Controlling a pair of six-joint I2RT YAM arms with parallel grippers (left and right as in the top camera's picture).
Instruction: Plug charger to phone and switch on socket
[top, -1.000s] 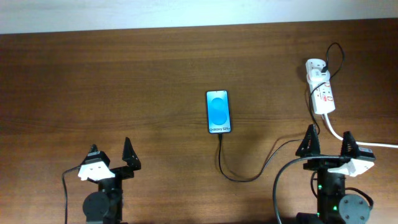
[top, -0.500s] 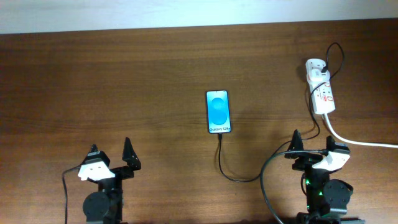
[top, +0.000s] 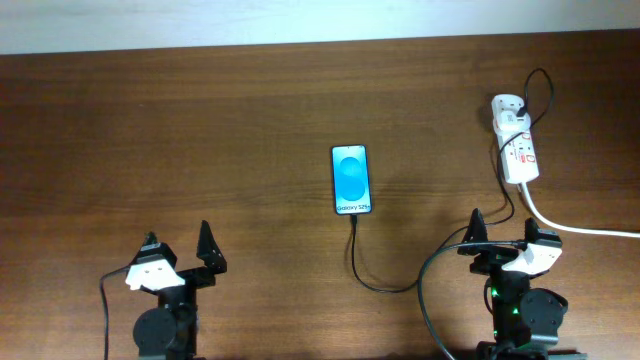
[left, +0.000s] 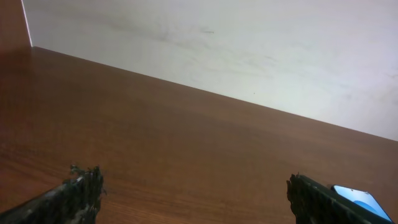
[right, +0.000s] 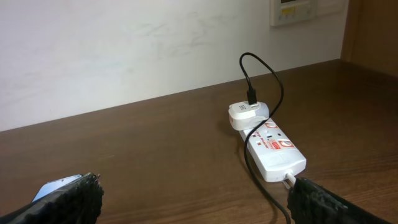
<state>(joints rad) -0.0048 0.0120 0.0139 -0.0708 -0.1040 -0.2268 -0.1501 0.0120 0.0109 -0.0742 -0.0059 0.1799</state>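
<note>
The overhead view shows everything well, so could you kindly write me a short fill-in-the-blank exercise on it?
1. The phone has a screen that glows ____.
2. The socket lies to the robot's ____ of the phone.
3. The thin ____ charger reaches the phone's near end.
4. The left end effector and the right end effector both stand ____, holding nothing.
Missing words: blue; right; black; open.
</note>
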